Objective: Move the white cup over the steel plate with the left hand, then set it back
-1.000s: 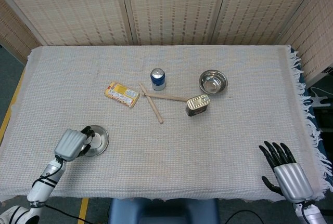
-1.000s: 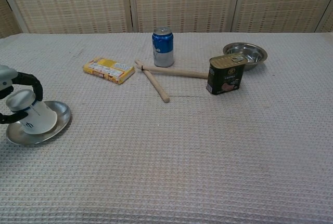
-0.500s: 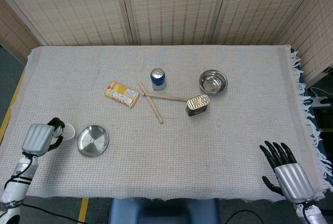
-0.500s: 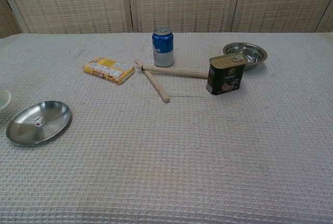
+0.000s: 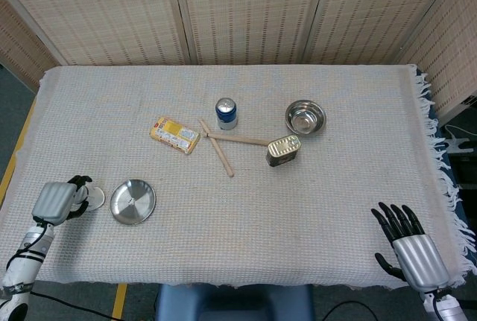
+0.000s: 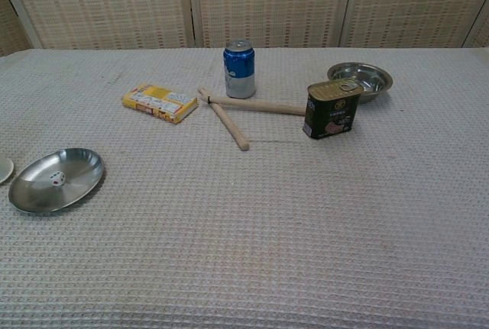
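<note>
The steel plate (image 5: 133, 201) lies at the near left of the table, and the chest view shows a small white die on the plate (image 6: 76, 167). Just left of it is the white cup (image 5: 95, 198), apart from the plate's rim. My left hand (image 5: 58, 200) has its dark fingers curled around the cup. In the chest view only a sliver of the cup (image 6: 3, 169) shows at the left edge, and the left hand is out of frame there. My right hand (image 5: 408, 243) hovers at the near right corner with fingers spread, holding nothing.
Mid-table lie a yellow packet (image 5: 175, 134), a blue drink can (image 5: 226, 112), two crossed wooden sticks (image 5: 220, 156), a tin of meat (image 5: 283, 150) and a steel bowl (image 5: 305, 117). The cloth's left edge runs close to my left hand.
A second ago my left hand held the cup over the plate. It has carried the cup left, off the plate, and since then down to the table. The right hand has not moved.
</note>
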You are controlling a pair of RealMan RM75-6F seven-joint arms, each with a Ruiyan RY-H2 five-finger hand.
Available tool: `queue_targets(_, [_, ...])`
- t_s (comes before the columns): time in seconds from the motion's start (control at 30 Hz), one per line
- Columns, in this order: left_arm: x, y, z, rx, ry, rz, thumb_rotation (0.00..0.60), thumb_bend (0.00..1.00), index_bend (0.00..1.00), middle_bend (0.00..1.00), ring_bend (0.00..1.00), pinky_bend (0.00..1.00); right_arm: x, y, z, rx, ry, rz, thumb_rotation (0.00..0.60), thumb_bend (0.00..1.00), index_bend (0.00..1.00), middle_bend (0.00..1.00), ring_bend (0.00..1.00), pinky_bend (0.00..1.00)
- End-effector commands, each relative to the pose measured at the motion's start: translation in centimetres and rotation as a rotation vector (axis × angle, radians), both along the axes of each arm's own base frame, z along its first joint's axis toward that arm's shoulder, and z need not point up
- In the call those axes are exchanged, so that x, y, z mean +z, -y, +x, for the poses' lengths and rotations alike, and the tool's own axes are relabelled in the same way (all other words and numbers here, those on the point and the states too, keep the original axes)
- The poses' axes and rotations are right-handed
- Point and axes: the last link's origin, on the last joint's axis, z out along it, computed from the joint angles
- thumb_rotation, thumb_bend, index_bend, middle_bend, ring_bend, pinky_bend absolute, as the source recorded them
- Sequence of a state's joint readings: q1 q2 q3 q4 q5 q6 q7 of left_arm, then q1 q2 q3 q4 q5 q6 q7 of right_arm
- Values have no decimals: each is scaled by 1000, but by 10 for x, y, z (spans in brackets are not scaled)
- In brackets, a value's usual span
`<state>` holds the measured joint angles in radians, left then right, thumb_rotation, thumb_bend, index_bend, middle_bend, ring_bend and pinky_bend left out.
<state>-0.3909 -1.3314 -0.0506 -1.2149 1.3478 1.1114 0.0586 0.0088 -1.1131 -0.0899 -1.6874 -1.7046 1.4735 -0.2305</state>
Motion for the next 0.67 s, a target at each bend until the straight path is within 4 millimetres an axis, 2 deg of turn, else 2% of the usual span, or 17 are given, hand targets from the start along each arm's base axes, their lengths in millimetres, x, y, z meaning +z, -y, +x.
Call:
queue_targets(0.03, [0,1,1,12,7,-12,600,337,110,226,817,1000,0,0,0,1,1,0,533,196,0,0,0,0])
queue_targets(0.3, [5,8,5,10,30,-10,600,325,37,141,790,996,1,-2,1,4,3,-2,534,196,0,0,0,0])
queue_targets(0.4, [10,12,8,-3,49,10,600,320,22,107,741,968,2,-3,1,5,5,-4,535,196,0,0,0,0])
queue_targets(0.47, [22,22,17,-53,109,96,600,323,20,75,621,883,4,-4,2,8,8,-10,534,196,0,0,0,0])
queue_targets(0.5, [27,28,20,-77,153,131,600,324,20,62,525,811,4,-4,2,9,8,-14,533,196,0,0,0,0])
queue_targets(0.57, [37,46,26,-132,255,188,600,324,20,46,249,565,5,-4,2,11,9,-20,533,196,0,0,0,0])
queue_targets(0.67, [39,51,27,-146,265,190,600,324,17,35,92,370,5,-4,2,12,9,-20,535,196,0,0,0,0])
